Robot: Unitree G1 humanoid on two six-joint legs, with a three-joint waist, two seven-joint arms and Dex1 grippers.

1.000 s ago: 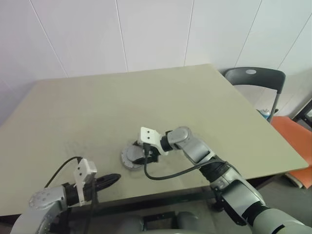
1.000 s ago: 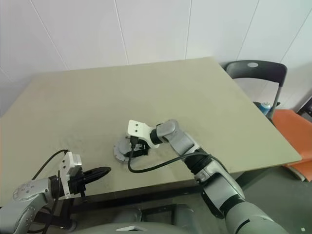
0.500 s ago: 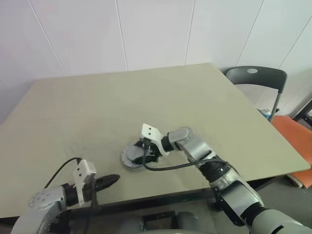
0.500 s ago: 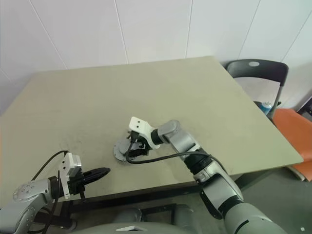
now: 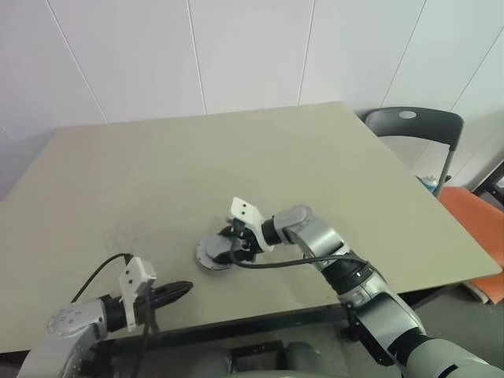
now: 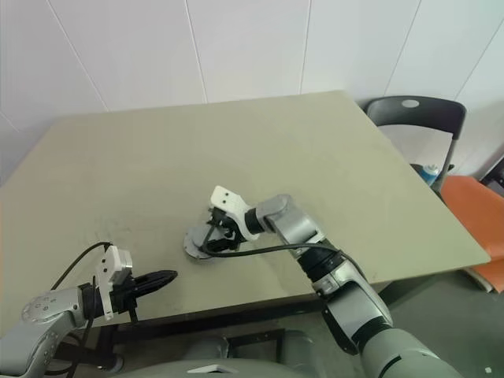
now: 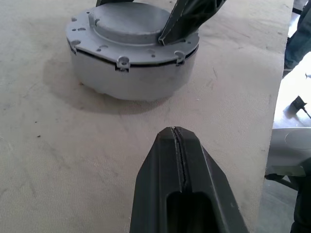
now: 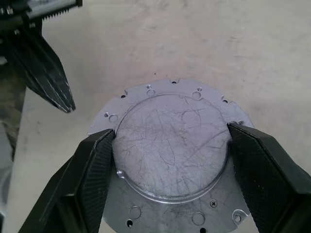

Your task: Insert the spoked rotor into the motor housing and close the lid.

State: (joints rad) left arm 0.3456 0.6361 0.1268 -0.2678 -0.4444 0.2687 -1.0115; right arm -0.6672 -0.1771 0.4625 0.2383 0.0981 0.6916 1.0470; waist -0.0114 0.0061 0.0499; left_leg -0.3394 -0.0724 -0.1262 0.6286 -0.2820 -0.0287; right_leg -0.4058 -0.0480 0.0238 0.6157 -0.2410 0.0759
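The motor housing is a squat grey drum near the table's front, left of centre. The grey lid with its notched rim lies flat on top of it. My right gripper reaches in from the right, its two black fingers pressed against opposite sides of the lid's raised round centre, shut on it. My left gripper hovers shut at the table's front edge, a short way from the housing and pointing at it; its tip also shows in the right wrist view. The spoked rotor is hidden.
The beige table stretches far back and to both sides. A dark chair and an orange object stand past its right edge. A black cable runs along my right forearm.
My right wrist has rolled and tipped lower over the lid while staying at the housing. The left gripper has not moved.
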